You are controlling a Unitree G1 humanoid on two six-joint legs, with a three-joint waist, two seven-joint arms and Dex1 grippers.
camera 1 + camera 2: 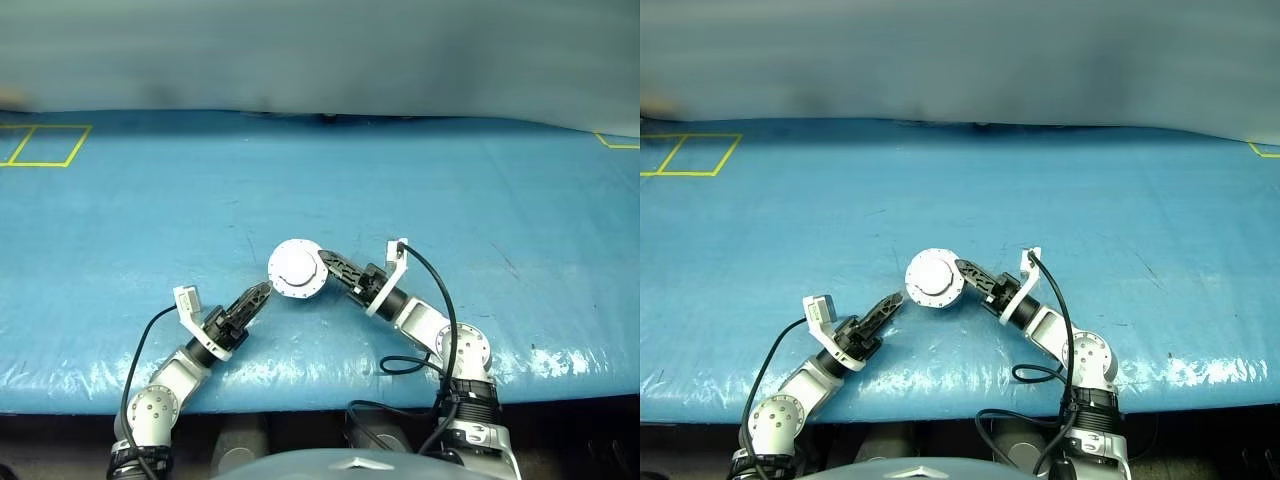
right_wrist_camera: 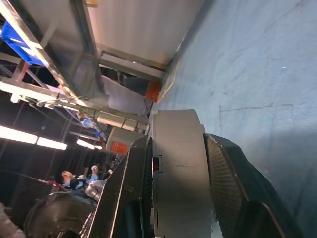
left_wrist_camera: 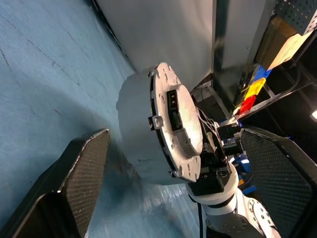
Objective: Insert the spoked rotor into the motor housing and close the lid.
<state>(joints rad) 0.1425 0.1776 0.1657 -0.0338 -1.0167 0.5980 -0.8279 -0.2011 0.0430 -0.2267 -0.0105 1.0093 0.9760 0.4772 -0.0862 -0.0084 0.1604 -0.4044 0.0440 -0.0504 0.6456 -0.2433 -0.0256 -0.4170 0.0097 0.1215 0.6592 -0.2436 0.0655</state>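
Though gripper-held (image 1: 322, 262), motor housing (image 1: 296, 270) (mid-table).

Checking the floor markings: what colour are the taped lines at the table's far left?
Yellow lines on the blue table cover, clearest in the left eye view.

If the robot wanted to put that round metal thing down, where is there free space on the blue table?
Nearly anywhere: the blue table is bare from the yellow floor-tape squares across to its far right edge. It is crowded only near the front middle, where the right gripper holds the motor housing beside the open left gripper.
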